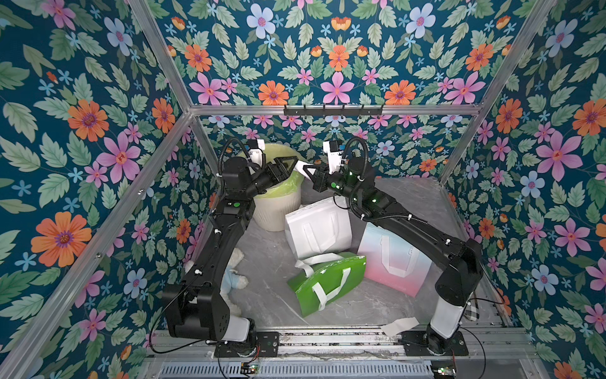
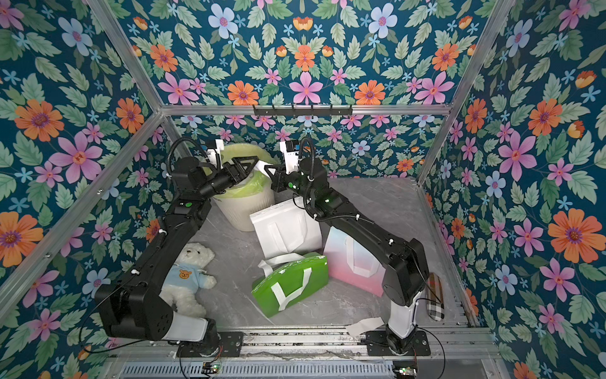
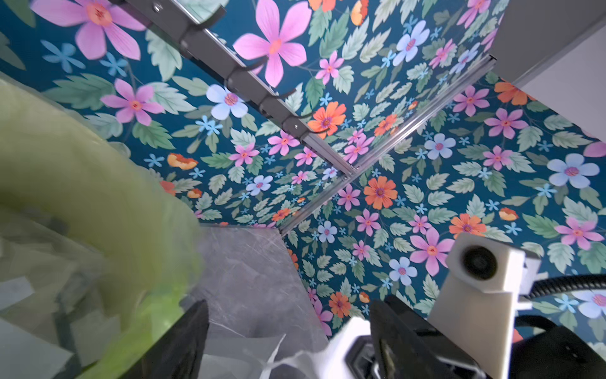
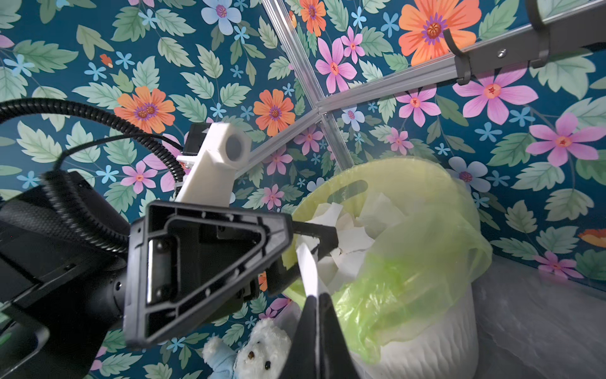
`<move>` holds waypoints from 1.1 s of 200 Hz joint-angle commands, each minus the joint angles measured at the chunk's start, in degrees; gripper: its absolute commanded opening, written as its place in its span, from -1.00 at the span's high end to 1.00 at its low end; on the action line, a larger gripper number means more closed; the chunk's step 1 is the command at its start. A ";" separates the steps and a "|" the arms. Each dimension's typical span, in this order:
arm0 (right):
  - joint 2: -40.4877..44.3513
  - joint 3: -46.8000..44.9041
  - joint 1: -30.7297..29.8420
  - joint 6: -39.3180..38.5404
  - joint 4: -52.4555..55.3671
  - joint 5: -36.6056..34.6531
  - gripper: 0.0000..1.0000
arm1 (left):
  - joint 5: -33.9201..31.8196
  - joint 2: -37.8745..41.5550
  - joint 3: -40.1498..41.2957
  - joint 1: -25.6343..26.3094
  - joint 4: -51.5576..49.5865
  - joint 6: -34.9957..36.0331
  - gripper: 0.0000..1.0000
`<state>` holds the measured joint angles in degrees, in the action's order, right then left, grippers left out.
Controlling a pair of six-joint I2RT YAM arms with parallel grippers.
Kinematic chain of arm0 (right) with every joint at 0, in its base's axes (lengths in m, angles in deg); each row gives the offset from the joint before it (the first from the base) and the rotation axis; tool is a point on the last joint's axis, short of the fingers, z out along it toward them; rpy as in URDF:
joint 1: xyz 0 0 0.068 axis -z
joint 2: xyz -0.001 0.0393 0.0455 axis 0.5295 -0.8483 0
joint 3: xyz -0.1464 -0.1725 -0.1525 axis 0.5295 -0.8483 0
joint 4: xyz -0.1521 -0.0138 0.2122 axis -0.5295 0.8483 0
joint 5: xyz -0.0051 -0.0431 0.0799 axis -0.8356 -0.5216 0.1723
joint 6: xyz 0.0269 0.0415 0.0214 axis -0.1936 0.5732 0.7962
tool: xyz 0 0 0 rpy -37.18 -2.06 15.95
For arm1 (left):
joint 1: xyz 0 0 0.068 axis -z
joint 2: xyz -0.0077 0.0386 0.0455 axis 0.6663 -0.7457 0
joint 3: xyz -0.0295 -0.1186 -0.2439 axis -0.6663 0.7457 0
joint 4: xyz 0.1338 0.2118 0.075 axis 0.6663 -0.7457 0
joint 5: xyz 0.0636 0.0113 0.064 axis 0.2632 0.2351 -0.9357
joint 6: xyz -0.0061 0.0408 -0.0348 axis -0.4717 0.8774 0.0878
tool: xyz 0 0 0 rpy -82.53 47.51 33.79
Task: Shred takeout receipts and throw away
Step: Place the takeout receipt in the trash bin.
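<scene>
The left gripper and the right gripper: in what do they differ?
The left gripper is open; the right gripper is shut on a receipt strip. The left gripper hangs over the edge of the bin; the right gripper is beside it. Both are black and point at each other.

Teal wallpaper walls [image 1: 337,49] patterned with pink, orange and pale-blue flowers and green leaves, grey veined marble tabletop [image 1: 262,256], cream ribbed plastic bin [image 4: 426,354] with lime-green liner [image 4: 426,229], white paper receipt strip [image 4: 310,269], glossy green bag [image 1: 352,267], pink-to-blue gradient paper bag [image 1: 418,275], white plush teddy bear [image 2: 193,256] in pale-blue shirt [image 2: 173,282].
</scene>
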<state>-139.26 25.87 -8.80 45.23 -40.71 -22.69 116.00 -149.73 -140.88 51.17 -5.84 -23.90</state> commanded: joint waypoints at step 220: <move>35.27 -12.08 -11.52 7.29 69.81 -26.22 0.00 | -45.07 -14.82 -21.79 -0.60 -24.96 27.38 0.93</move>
<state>-109.01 18.86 -19.67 43.44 16.95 -44.78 76.55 -163.19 -161.84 50.64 -30.34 0.29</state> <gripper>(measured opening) 0.502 0.049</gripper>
